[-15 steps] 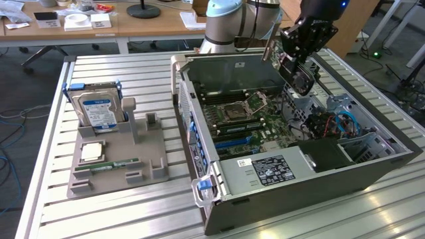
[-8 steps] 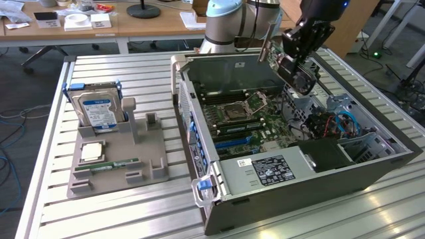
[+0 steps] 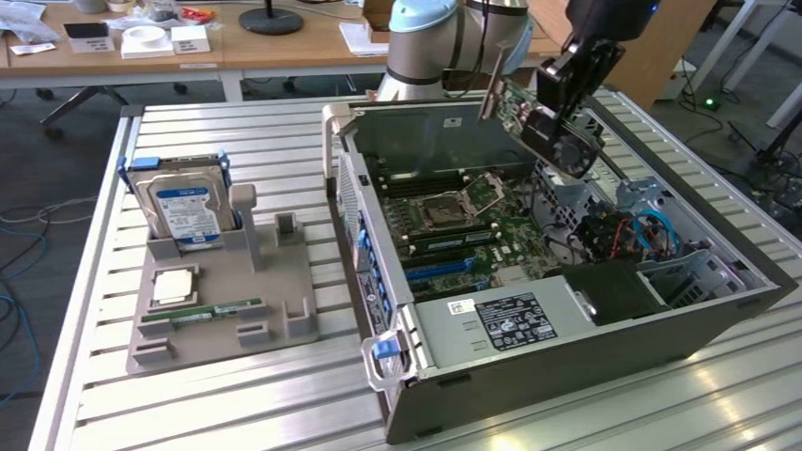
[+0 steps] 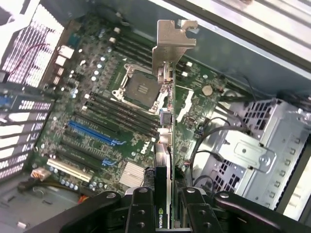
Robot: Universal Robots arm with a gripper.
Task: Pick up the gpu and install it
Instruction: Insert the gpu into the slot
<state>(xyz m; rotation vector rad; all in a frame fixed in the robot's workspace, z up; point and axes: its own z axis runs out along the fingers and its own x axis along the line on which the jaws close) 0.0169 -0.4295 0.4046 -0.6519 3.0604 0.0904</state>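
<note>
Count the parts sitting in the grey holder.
3: the hard drive standing upright at its far end, the processor lying flat in the middle, the green memory stick lying along the near edge. None seems hidden.

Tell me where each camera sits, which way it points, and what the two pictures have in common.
Exterior view: off the arm, high over the table, looking down at the open computer case; shows the arm and gripper.
Wrist view: on the wrist, looking along the held gpu into the case; shows the gripper's fingers.
Shared: the gpu, the gripper clamping it, the motherboard.
</note>
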